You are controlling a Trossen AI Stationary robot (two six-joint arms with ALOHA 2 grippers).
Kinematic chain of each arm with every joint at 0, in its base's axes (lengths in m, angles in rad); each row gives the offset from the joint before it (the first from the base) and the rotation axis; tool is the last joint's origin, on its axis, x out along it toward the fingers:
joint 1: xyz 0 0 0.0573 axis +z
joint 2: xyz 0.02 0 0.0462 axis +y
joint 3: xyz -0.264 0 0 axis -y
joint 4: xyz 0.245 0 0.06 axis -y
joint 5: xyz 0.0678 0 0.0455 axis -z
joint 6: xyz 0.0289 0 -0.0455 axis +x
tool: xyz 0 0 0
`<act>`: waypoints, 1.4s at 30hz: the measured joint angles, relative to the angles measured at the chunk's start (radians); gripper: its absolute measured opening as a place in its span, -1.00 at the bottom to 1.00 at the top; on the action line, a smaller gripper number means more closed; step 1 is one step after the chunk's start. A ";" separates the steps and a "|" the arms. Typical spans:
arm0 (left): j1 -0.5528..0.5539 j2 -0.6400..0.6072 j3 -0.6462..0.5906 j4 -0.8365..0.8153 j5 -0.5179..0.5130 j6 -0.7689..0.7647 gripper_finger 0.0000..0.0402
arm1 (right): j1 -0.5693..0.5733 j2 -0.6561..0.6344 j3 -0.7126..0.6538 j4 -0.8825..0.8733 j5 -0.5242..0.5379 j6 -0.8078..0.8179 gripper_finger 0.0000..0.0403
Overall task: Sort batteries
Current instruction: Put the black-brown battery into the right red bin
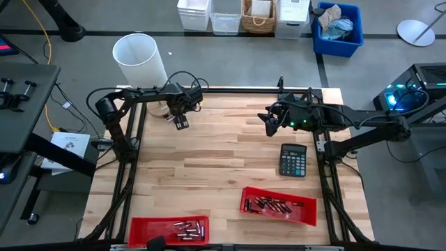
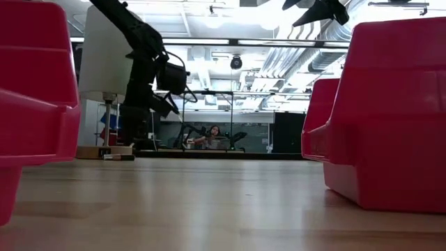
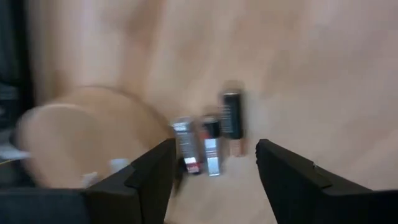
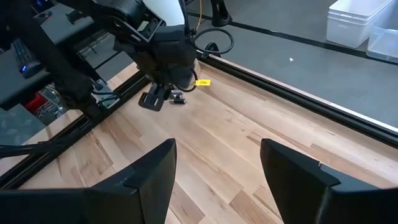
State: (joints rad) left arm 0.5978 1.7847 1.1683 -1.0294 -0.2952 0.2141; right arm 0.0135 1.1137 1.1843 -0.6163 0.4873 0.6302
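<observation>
Three small batteries (image 3: 211,143) lie side by side on the wooden table near its far left corner, also seen as a dark speck (image 4: 177,98) in the right wrist view. My left gripper (image 3: 214,168) hangs over them, pointing steeply down, open, its fingers wider apart than the group (image 1: 181,122). My right gripper (image 4: 217,180) is open with nothing between its fingers, held high over the far right of the table (image 1: 270,125). More batteries lie in two red trays, one at the near left (image 1: 189,226) and one at the near right (image 1: 275,206).
A black calculator (image 1: 293,160) lies on the right of the table. A pale round disc (image 3: 87,137) sits right beside the three batteries. A white cylinder (image 1: 139,59) stands beyond the far left corner. Bare wood spans the table's middle (image 1: 223,160).
</observation>
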 joint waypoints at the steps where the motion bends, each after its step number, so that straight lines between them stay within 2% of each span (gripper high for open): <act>1: -0.010 -0.003 0.009 -0.010 -0.038 -0.003 0.04 | 0.000 0.000 0.000 0.000 0.000 0.000 0.13; 4: -0.031 -0.026 0.032 -0.021 -0.075 -0.028 0.02 | 0.000 0.000 0.000 0.000 0.000 -0.001 0.13; 8: -0.080 -0.067 0.018 -0.020 0.018 -0.067 -0.05 | 0.000 0.000 -0.001 -0.003 0.000 -0.001 0.13; 13: -0.144 -0.071 -0.112 0.010 0.001 -0.037 -0.24 | 0.000 0.000 -0.001 -0.008 -0.003 -0.001 0.13; 18: -0.143 -0.070 -0.223 0.198 -0.040 -0.073 -0.35 | 0.000 0.000 -0.002 -0.008 -0.004 -0.001 0.13; 22: -0.131 -0.071 -0.235 0.263 -0.052 -0.098 -0.36 | 0.000 0.000 -0.002 -0.007 -0.006 -0.001 0.13; 33: -0.128 -0.071 -0.203 0.270 -0.114 -0.110 -0.36 | -0.001 0.000 -0.002 -0.007 -0.006 -0.001 0.13; 42: -0.066 -0.071 -0.224 0.280 -0.118 -0.117 -0.31 | -0.001 0.004 -0.002 -0.007 -0.002 -0.002 0.13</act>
State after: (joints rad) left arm 0.5320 1.7142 0.9447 -0.7491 -0.4137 0.0971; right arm 0.0128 1.1180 1.1824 -0.6230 0.4855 0.6285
